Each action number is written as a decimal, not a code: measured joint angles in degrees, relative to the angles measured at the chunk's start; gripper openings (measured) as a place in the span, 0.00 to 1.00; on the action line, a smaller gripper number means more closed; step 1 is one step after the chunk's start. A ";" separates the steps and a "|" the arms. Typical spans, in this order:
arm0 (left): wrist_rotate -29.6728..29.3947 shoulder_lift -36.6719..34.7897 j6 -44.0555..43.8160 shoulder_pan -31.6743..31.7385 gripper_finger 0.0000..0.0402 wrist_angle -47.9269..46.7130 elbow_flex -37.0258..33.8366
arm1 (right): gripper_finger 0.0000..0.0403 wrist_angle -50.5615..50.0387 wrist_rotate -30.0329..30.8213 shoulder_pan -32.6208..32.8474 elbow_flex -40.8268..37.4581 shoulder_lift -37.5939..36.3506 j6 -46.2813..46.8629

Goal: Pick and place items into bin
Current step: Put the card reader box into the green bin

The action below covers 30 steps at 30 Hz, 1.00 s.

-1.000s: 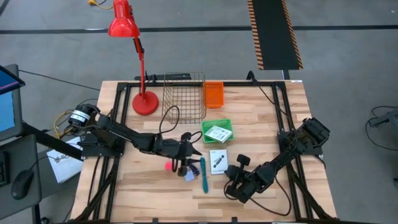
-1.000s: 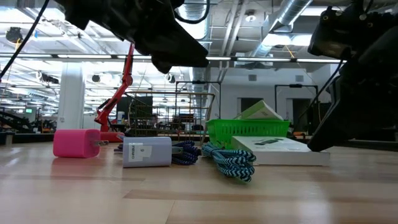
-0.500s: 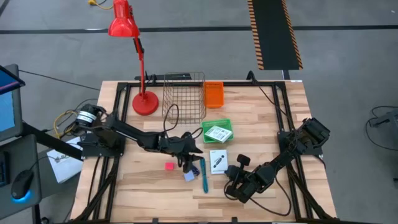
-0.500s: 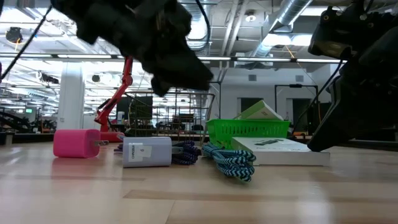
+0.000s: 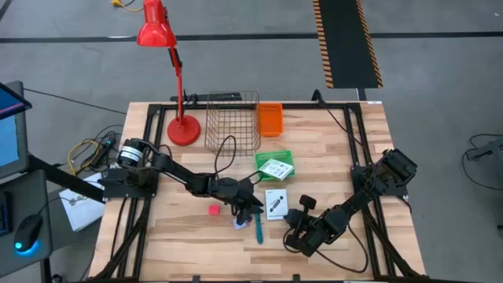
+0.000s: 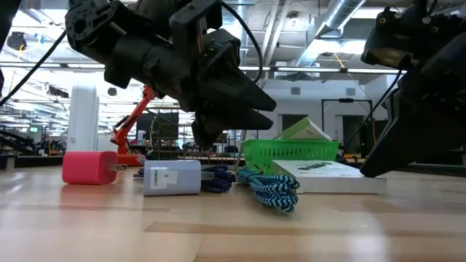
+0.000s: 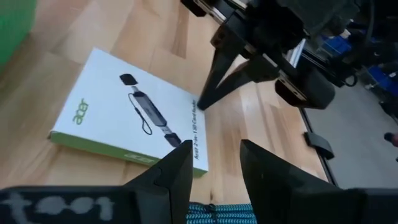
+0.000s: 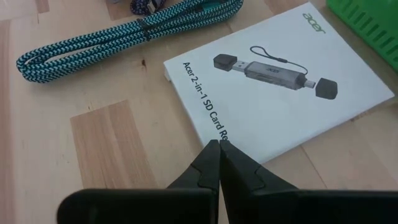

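High view: left gripper point(image 5: 250, 211) reaches out over the middle of the wooden desk point(image 5: 346, 157), above the teal cable point(image 5: 258, 222) and pale-blue charger point(image 5: 240, 223); the pink charger point(image 5: 213, 210) lies apart behind it, the white box point(image 5: 275, 203) just ahead of its jaws. Right gripper point(image 5: 299, 206) rests at the box's other edge. A green tray point(image 5: 266, 158) beyond the box holds a second white packet point(image 5: 276, 169); a wire basket point(image 5: 233, 122) and an orange bin point(image 5: 269, 119) stand farther off beside a red lamp point(image 5: 159, 31).

Low view: only here do the chargers read as blocky plastic cubes, the pale-blue one point(image 6: 172, 177) with a small label, the pink one point(image 6: 89, 167) with prongs; the cable point(image 6: 271, 187) is a braided teal-and-dark loop, lying between the pale-blue charger and the box point(image 6: 328, 177). The left gripper hangs above them, clear of the desk.

Left wrist view: its jaws stand spread, with the cable point(image 7: 217, 213) beneath them and the glossy box point(image 7: 134, 113), printed with a card reader, ahead; the right gripper point(image 7: 200, 102) touches the box's edge.

Right wrist view: right jaws pressed together, tips point(image 8: 217, 148) at the box point(image 8: 273, 84) edge; the cable point(image 8: 124, 37) lies folded beyond
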 joint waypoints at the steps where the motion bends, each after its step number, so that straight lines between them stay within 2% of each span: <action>1: -0.54 0.00 -0.21 0.00 0.30 0.00 0.00 | 0.00 0.00 0.00 0.00 0.00 0.00 0.00; 12: -2.65 0.00 -0.67 0.00 0.30 -0.51 0.00 | 0.00 0.79 0.30 0.35 0.00 0.70 0.03; 18: -3.98 0.00 -1.17 0.24 0.30 -0.65 0.00 | 0.00 5.06 1.53 0.78 0.24 3.41 1.91; 30: -5.36 0.00 -4.90 0.69 0.30 -4.29 0.02 | 0.00 4.57 1.72 0.76 0.31 3.45 1.97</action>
